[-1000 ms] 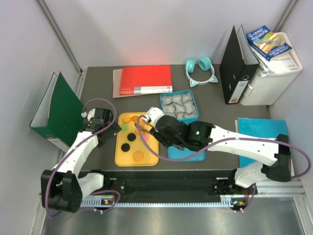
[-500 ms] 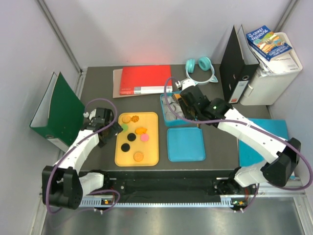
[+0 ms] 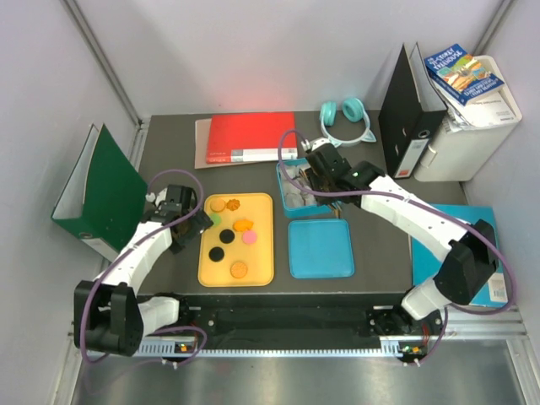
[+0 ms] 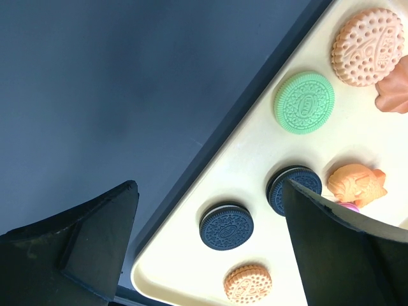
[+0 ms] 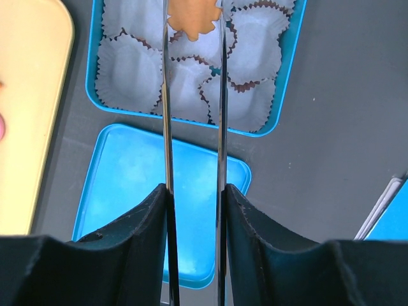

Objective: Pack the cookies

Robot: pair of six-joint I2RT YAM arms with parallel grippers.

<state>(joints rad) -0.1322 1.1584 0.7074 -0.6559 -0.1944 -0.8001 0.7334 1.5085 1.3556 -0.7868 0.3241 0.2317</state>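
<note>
Cookie (image 5: 191,17) pinched edgewise in right gripper (image 5: 191,7), flat face up.

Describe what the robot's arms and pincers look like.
The left arm and right arm have white links, black joints and looping purple cables. The left pincer has broad black wedge fingers; the right pincer has thin, straight, shiny blades on black mounts.

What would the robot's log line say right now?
right gripper: shut on orange scalloped cookie over white paper cups in blue tin | left gripper: open over yellow tray edge
</note>
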